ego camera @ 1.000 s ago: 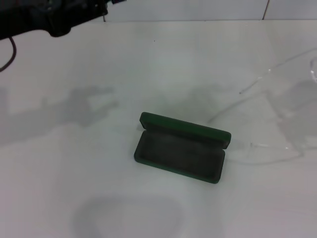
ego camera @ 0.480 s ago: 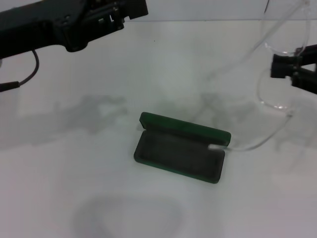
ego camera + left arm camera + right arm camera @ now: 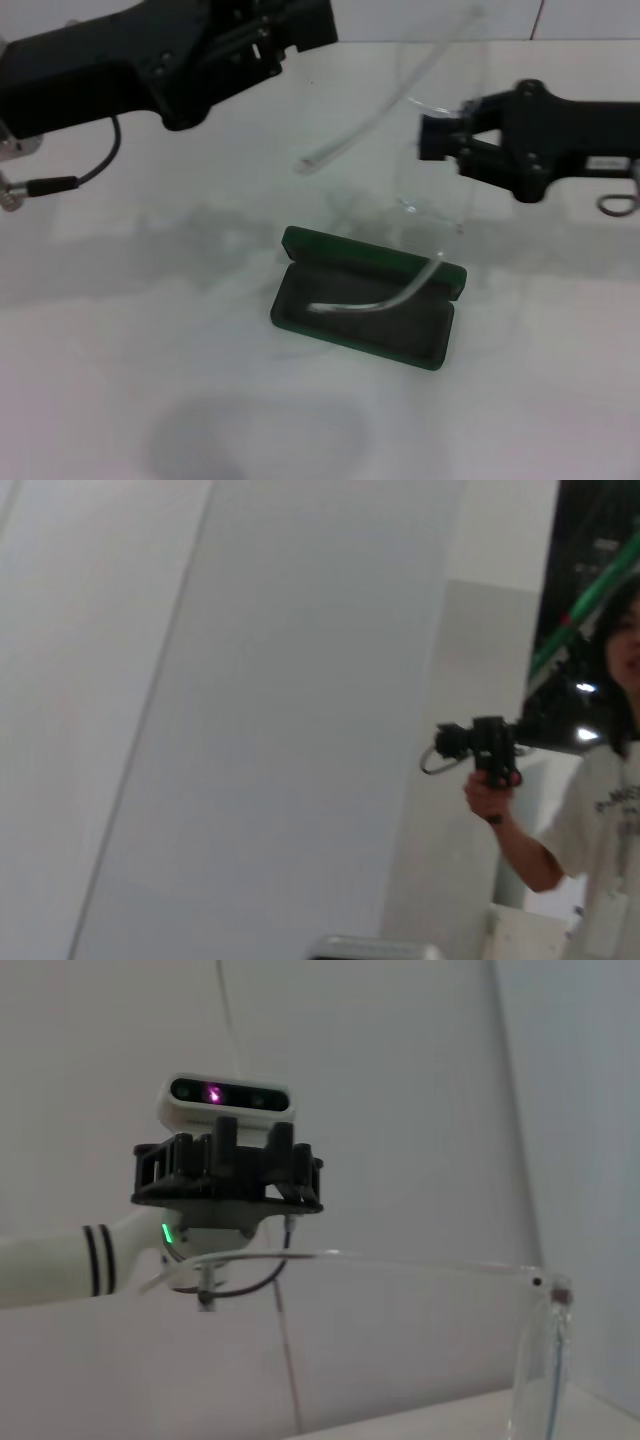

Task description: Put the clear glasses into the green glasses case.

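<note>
The green glasses case (image 3: 345,322) lies open on the white table, lid standing at its far side. The clear glasses (image 3: 425,190) hang above its right end, and my right gripper (image 3: 432,137) is shut on their frame. One clear arm (image 3: 385,299) hangs in the air above the case. The other clear arm (image 3: 352,138) slants down and to the left. In the right wrist view a clear arm of the glasses (image 3: 400,1264) and its hinge run across close up. My left gripper (image 3: 305,22) hovers high at the top centre of the head view, well apart from the case.
The white table (image 3: 150,350) stretches all round the case. In the right wrist view my left arm's wrist with its camera (image 3: 228,1095) shows against a wall. The left wrist view shows a wall and a person (image 3: 600,800) holding a black device.
My right arm has swung left with the glasses, from the right edge to above the case, and one clear arm now hangs above the case. My left arm has moved further right.
</note>
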Controlling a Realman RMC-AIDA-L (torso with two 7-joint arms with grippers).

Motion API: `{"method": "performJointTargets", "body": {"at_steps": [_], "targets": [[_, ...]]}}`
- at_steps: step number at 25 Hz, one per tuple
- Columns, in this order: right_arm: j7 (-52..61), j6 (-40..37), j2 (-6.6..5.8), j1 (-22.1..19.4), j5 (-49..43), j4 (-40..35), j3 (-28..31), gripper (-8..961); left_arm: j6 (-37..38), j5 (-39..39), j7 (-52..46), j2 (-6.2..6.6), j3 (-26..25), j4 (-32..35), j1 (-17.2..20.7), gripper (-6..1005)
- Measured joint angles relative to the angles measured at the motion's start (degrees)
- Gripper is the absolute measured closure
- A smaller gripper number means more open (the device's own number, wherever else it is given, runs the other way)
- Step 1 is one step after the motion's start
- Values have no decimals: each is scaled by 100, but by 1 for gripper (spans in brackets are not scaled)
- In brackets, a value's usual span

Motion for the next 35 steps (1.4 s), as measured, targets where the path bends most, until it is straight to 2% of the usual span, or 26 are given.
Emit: {"method": "performJointTargets", "body": {"at_steps": [3, 8, 11, 21, 35], "targets": [[-82, 194, 0, 348, 41, 216, -274, 833, 26, 9, 133, 5, 88, -70, -72, 789], [-171, 717, -3, 603, 385, 282, -1013, 834, 61, 12, 234, 18, 99, -134, -152, 902], [-195, 870, -3, 720, 425, 257, -1233, 834, 62, 16, 277, 28, 99, -175, -163, 906], [-313, 734, -20, 770, 850, 233, -1255, 835, 59, 147, 613, 117, 59, -938, -428, 919], [-311, 456, -36, 702, 1110, 233, -1215, 836, 43, 123, 1124, 110, -57, -1379, -393, 920]]}}
